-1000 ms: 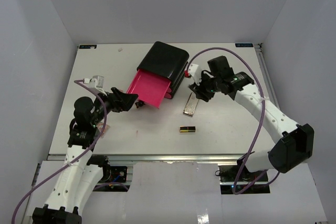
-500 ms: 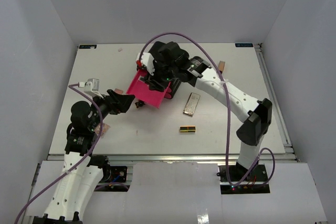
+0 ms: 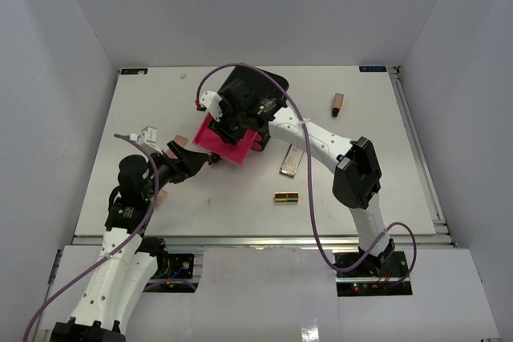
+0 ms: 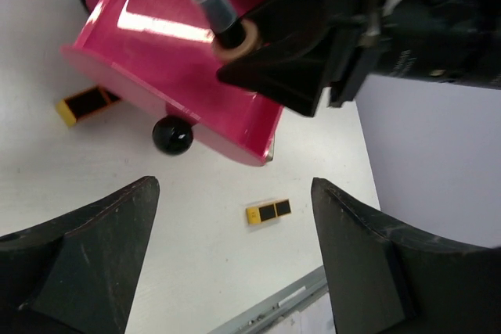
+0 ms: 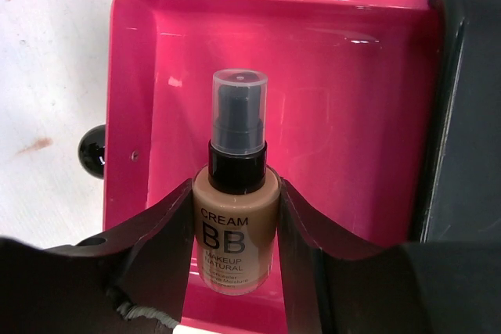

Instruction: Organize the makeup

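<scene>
My right pincer (image 5: 235, 193) was clamped on a round tan bottle (image 5: 235, 228) printed "BB cream", with a black pump under a clear plastic cap. My two black fingers (image 5: 166, 228) pressed its sides, and the cap end pointed away from my wrist. I held it over the open glossy pink plastic drawer (image 5: 344, 115); I could not tell whether it touched the drawer's floor. The drawer was pulled out of a large black box (image 5: 462, 99) and had a round black knob (image 5: 91, 150) on its front.

My left pincer (image 4: 233, 193) hung near that front with its fingers wide apart and nothing between them. Just beside the drawer's front corner lay a short black-and-gold lipstick tube (image 4: 88, 104).

On the white table (image 3: 385, 182), a flat beige-metallic rectangular palette (image 3: 292, 161) lay just to the right of the drawer. A second black-and-gold lipstick tube (image 3: 286, 197) lay nearer my bases. A tan bottle with a black cap (image 3: 337, 104) lay on its side well apart to the right. A small pinkish piece (image 3: 160, 195) lay close beside my left arm, partly hidden by it.
</scene>
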Controlling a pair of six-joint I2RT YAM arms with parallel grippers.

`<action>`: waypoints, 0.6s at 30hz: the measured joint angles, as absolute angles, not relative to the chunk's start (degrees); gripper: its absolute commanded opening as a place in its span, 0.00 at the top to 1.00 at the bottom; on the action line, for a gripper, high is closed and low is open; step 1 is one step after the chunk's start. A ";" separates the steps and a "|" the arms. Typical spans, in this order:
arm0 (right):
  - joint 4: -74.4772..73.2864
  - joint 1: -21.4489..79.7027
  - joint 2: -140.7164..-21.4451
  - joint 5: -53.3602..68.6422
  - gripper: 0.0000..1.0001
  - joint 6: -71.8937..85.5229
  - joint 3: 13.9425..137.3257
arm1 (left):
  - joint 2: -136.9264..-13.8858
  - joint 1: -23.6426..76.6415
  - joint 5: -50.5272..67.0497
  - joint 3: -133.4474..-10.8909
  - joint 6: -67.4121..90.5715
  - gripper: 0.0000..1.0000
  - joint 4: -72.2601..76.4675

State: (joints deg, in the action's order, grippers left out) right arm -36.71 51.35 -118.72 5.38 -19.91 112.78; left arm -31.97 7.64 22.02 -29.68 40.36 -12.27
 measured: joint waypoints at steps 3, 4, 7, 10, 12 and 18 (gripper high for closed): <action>-35.88 51.35 -118.72 4.46 0.67 -19.88 112.21 | -33.73 7.64 21.93 -27.10 42.35 0.13 -12.77; -35.77 51.35 -118.72 4.30 0.63 -19.88 112.06 | -34.28 7.64 21.91 -26.45 42.88 0.13 -13.14; -35.66 51.35 -118.72 3.62 0.58 -19.88 111.57 | -35.07 7.64 21.87 -25.41 44.07 0.13 -13.71; -35.49 51.35 -118.72 3.13 0.56 -19.88 111.53 | -35.06 7.64 21.96 -24.92 44.85 0.13 -13.28; -35.42 51.35 -118.72 2.99 0.54 -19.88 111.53 | -35.26 7.64 22.14 -24.62 45.28 0.13 -12.90; -35.40 51.40 -118.72 2.53 0.45 -19.86 111.52 | -36.67 7.64 23.15 -23.92 46.02 0.13 -11.34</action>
